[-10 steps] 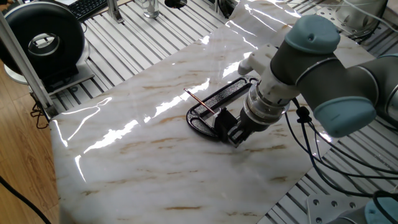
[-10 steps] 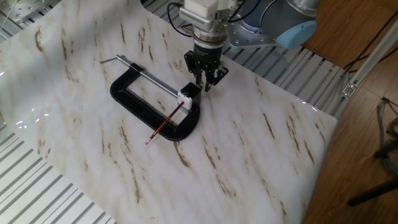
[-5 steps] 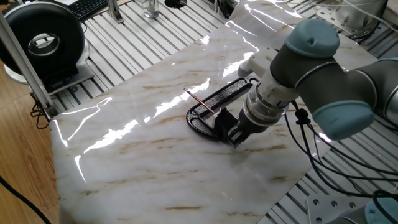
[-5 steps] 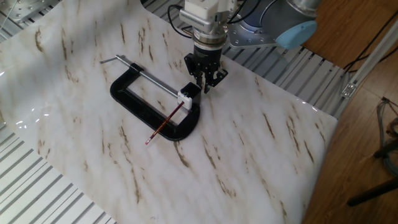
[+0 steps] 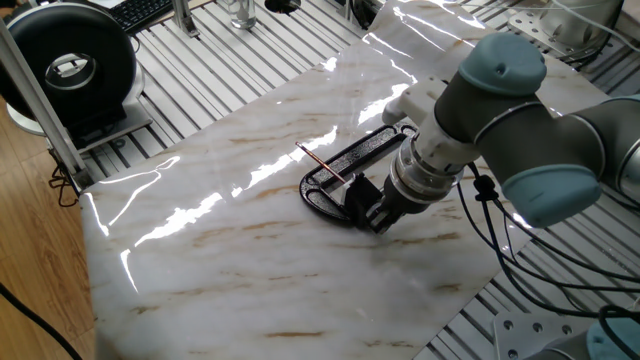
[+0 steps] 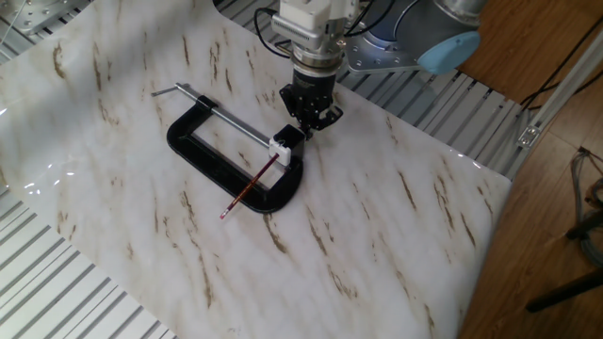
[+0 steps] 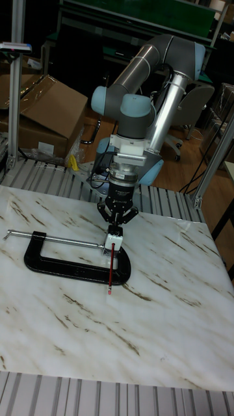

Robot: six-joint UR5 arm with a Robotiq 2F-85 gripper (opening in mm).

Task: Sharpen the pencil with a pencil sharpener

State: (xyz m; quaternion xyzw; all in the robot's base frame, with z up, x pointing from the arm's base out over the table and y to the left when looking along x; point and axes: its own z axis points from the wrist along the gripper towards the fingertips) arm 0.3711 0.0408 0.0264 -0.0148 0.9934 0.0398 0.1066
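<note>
The claw hangs point-down over the marble tabletop, just beside the jaw end of the black C-clamp. Its 2 fingers converge toward their tips in the tall fixed view and in the other fixed view they look nearly together, but whether they pinch anything cannot be told from these pictures.

The pencil sharpener sits at that same end of the C-clamp, held between the clamp's jaw and the end of the silver threaded rod. It lies just beside the claw's tips, very close to them; contact cannot be confirmed. In the tall fixed view the sharpener shows as a small pale-faced block right below the claw.

The pencil has 1 end in the sharpener and slants away from the claw, crossing the frame of the C-clamp and ending past it over bare marble. In one fixed view the pencil runs across the clamp's opening, with the claw on the clamp's far side from the pencil's free tip.
</note>
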